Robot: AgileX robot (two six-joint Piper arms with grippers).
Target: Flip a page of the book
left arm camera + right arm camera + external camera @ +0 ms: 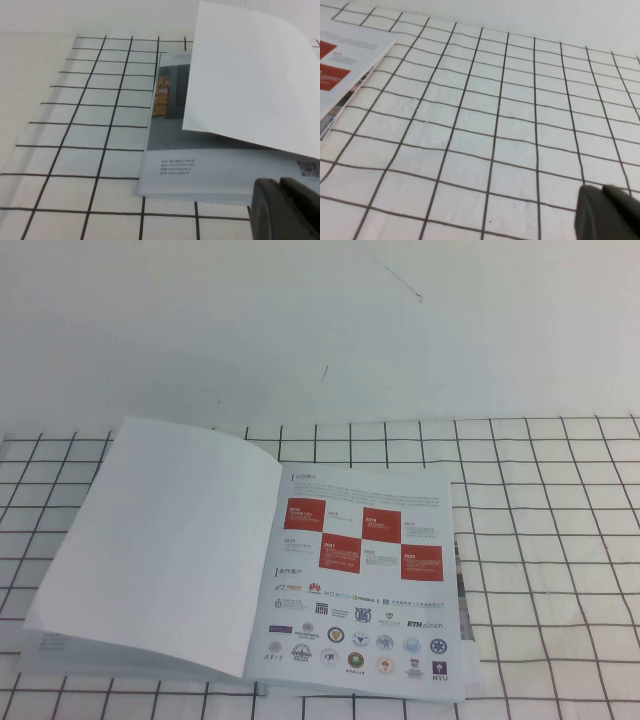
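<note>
White covering ruled with a black grid spreads over the near part of the table in the high view, and a plain white surface with a faint dark scratch lies beyond it. On the grid the book lies open; its left half is a blank white sheet that bows upward, and its right half is the page, flat, showing red checker squares above rows of small logos. Edges of further printed pages show along the page's right side. Neither arm appears in this view. Left wrist view: the same gridded covering runs to a plain white band at its far side; the book's cover, with a dim photo, small text and a code square, rests flat on the grid, and the blank sheet curls above it, clear of it at its free edge. The left gripper shows as dark fingertips close together at the frame's corner, well above the table and holding nothing. Right wrist view: bare grid fills most of the frame, with the page's red squares and the book's stacked edges at one side. The right gripper shows as a dark tip at the corner, closed and empty, well apart from the book.
</note>
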